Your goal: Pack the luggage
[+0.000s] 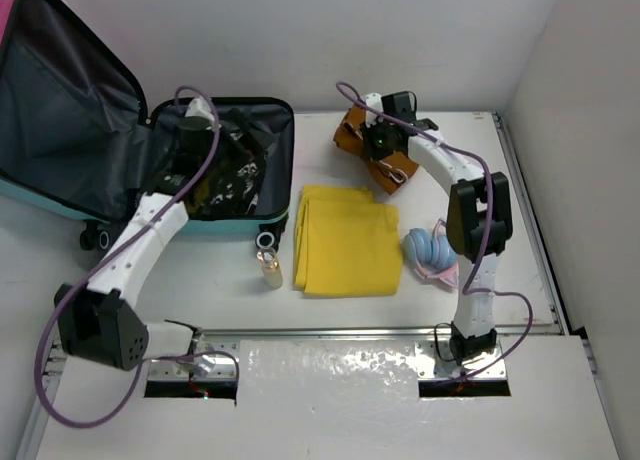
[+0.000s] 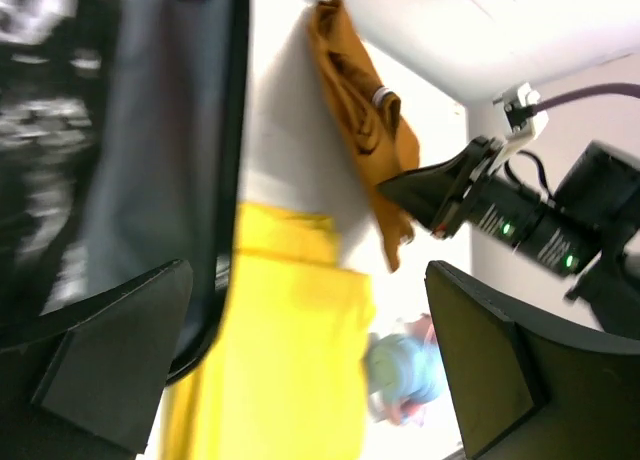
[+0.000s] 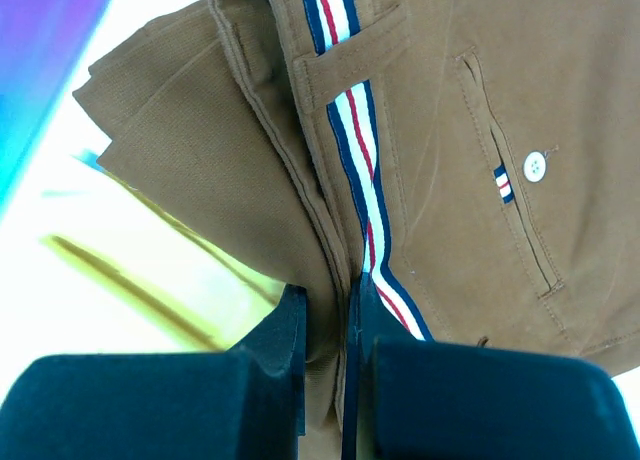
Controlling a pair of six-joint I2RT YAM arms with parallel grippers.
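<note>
The luggage (image 1: 290,150) was set open at the left rear of the table (image 1: 200,290), with a garment (image 1: 235,175) laid in it. A bottle (image 1: 270,265) was stood just before its right corner. A folded cloth (image 1: 348,245) was placed right of the bottle, trousers (image 1: 352,135) behind the cloth, and a bundle (image 1: 428,252) to its right.

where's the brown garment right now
In the top view the brown garment lies at the back, right of the open luggage and beyond the yellow cloth, pinched by the right gripper.
</note>
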